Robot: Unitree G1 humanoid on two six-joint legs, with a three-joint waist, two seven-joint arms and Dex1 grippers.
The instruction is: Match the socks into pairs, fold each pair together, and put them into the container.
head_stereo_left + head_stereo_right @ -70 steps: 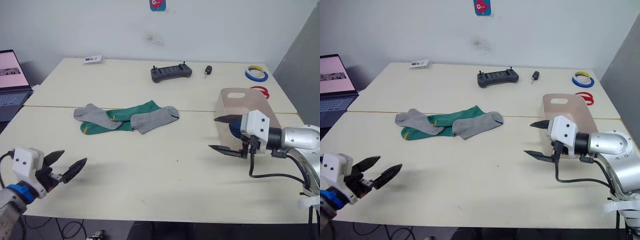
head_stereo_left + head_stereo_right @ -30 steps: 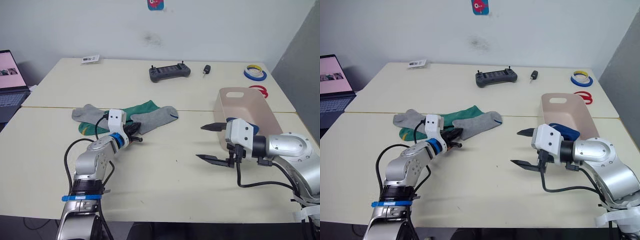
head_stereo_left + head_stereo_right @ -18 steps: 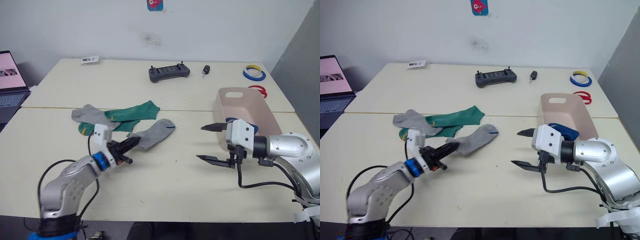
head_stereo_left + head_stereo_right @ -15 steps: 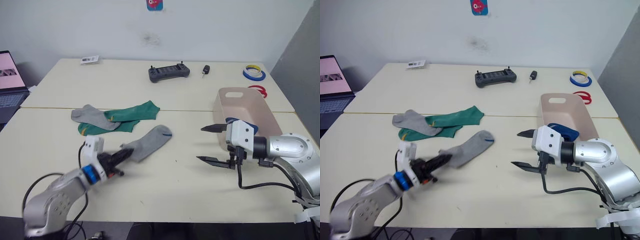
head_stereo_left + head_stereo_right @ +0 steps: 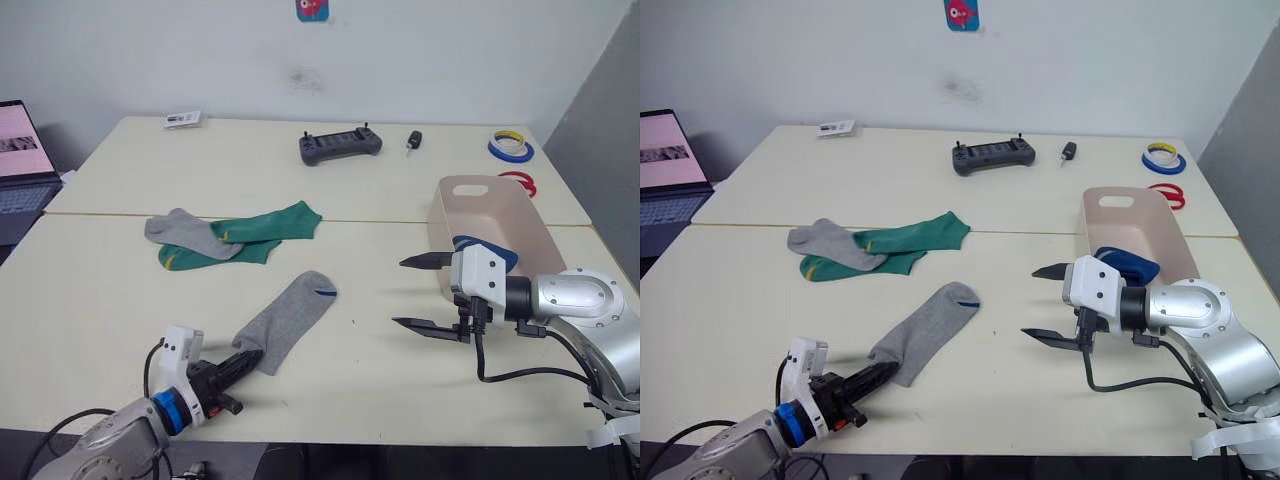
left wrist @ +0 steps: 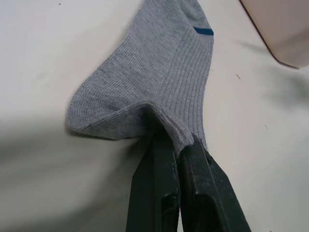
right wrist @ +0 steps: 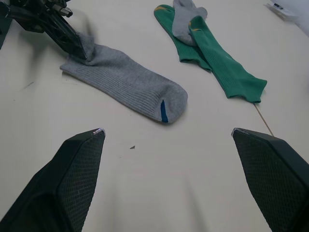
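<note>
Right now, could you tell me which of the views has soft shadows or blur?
Left wrist view: the left gripper and grey sock look sharp, with a broad soft shadow on the table. Right wrist view: the right gripper's fingers look soft, and the left gripper looks smeared.

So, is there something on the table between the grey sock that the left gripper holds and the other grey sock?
Nothing visible. The held grey sock and the other grey sock, lying on the green socks, have bare table between them.

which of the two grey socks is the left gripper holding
The near grey sock, pinched at its cuff by the left gripper. The other grey sock lies across the green socks.
</note>
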